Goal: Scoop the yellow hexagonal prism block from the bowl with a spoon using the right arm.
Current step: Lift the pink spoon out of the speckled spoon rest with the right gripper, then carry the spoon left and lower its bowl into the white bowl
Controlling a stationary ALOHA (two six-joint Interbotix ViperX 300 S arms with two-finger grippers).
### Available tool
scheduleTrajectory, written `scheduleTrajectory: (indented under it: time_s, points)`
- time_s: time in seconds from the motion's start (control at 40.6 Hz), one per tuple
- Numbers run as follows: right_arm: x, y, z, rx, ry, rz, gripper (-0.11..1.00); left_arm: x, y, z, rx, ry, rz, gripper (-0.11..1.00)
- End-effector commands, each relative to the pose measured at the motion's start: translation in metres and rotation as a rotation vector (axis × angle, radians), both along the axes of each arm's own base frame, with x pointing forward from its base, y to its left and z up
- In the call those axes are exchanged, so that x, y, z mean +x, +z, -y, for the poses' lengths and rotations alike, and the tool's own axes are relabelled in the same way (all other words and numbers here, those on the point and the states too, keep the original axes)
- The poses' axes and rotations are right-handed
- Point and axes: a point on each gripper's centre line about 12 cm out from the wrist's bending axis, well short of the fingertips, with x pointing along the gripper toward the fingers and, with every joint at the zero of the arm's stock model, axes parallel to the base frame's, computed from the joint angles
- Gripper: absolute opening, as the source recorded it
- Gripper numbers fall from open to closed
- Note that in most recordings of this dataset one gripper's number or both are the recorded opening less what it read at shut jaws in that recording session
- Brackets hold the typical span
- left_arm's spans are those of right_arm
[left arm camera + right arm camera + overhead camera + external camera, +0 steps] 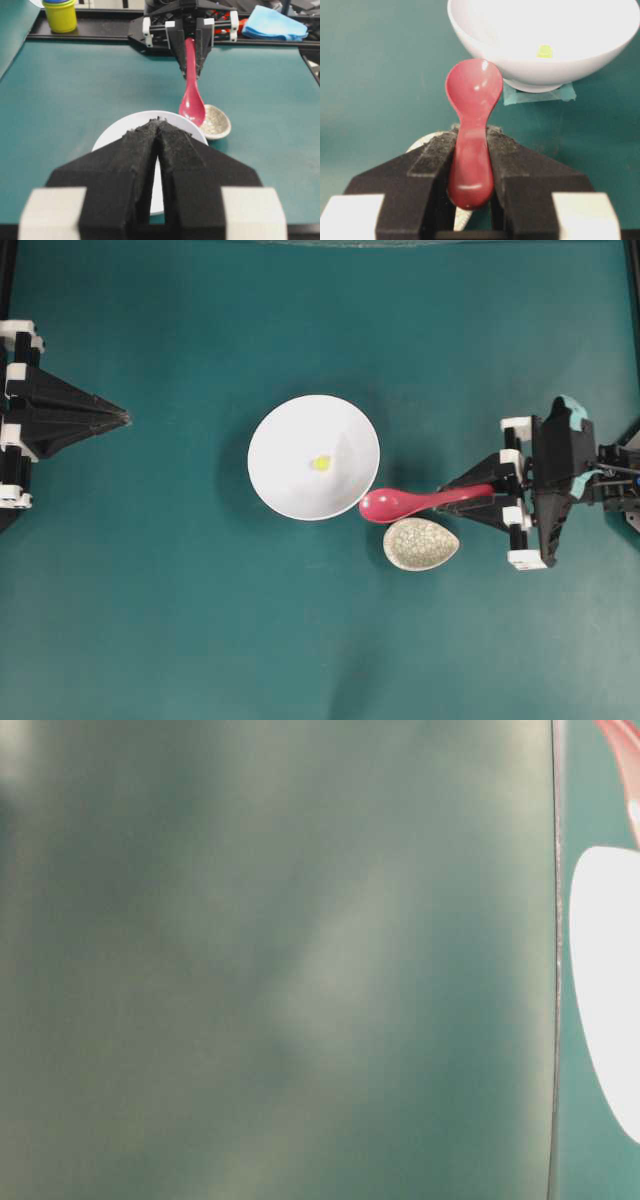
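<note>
Beside the bowl [290, 430], where the yellow hexagonal prism block [321, 463] is lying near the middle, the right gripper [471, 150] fingers are clamping the spoon [410, 504] handle, so the head should be passing over the rim and dipping under the block, while the left gripper [159, 131] fingers are resting together.

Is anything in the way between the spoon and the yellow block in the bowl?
Only the bowl's own near wall. The right gripper holds the spoon with its head just outside the rim, so it must go over the rim to reach the yellow block. Nothing else visible blocks it.
</note>
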Motion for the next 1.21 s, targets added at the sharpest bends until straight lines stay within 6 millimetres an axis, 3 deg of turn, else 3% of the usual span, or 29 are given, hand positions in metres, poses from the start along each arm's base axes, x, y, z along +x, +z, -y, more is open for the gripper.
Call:
scheduleTrajectory:
  time_s: [0.0, 0.369, 0.615, 1.182]
  points:
    - [0.007, 0.011, -0.001, 0.007, 0.005, 0.019, 0.23, 0.002, 0.01, 0.0, 0.004, 0.001, 0.02, 0.01]
    - [0.004, 0.01, -0.004, 0.017, 0.023, -0.015, 0.24, 0.002, 0.008, 0.0, 0.003, 0.001, 0.003, 0.01]
    - [-0.012, 0.014, -0.011, 0.035, 0.06, -0.015, 0.23, 0.002, 0.008, 0.0, 0.003, 0.001, 0.003, 0.01]
    - [-0.034, 0.038, -0.011, 0.042, 0.092, 0.101, 0.23, 0.002, 0.008, 0.0, 0.002, 0.001, 0.003, 0.01]
